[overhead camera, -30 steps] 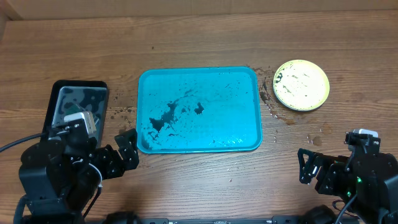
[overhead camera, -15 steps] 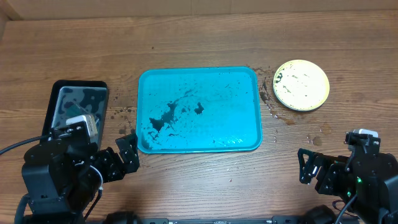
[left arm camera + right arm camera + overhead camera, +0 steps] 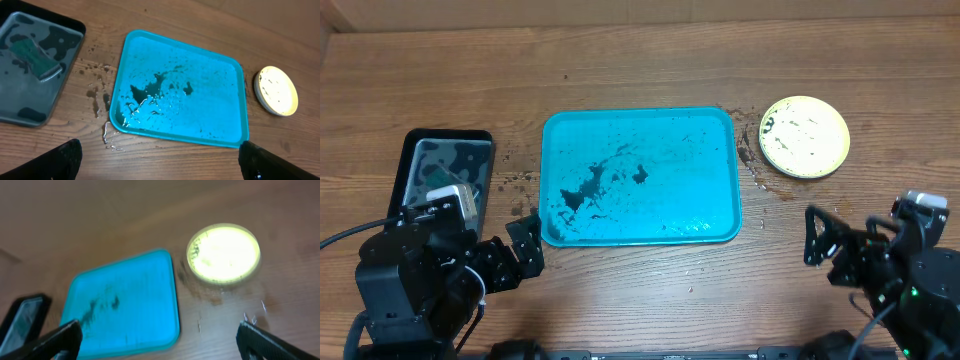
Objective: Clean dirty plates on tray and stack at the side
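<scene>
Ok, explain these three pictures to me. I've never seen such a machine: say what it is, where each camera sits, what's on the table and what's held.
It is a robot with two arms at a wooden table, each ending in a two-finger gripper. One picture looks straight down from above; the other two come from cameras on the wrists, so the dark shapes in their lower corners are fingers. In the middle lies the turquoise tray, wet and smeared black, with no plate on it. To its right sits a plate with a yellow-green rim. On the left a black tray holds a green sponge. The left gripper and the right gripper are both open and hold nothing.
</scene>
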Controlling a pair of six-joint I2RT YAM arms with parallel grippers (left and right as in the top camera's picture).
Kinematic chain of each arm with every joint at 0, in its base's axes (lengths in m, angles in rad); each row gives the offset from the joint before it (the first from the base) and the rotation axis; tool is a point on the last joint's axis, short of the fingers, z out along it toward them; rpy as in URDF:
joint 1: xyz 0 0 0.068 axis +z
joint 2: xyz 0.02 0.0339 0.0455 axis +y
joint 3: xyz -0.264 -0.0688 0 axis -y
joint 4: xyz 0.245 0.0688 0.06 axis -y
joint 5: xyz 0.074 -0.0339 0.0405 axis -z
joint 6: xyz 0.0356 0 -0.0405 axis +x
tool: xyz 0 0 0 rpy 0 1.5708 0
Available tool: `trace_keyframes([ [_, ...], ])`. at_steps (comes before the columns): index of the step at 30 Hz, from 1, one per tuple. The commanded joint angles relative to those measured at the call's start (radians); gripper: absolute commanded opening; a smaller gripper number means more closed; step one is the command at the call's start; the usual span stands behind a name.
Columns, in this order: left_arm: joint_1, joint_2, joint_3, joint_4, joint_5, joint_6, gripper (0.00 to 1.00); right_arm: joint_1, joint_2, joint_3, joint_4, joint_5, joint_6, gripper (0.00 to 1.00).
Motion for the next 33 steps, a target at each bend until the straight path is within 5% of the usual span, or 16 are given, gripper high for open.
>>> trace_keyframes([
  [1, -0.006, 0.002, -0.006, 0.001, -0.009, -0.009, 1.0, -0.089, -0.076, -0.171, 0.152, -0.175, -0.22, 1.0],
  [15, -0.006, 0.002, -0.006, 0.001, -0.009, -0.009, 1.0, -0.194, -0.443, -0.901, 0.987, -0.285, -0.244, 1.0],
  [33, -0.006, 0.002, -0.006, 0.0, -0.009, -0.009, 1.0, -0.194, -0.552, -1.058, 0.967, -0.237, -0.254, 1.0],
])
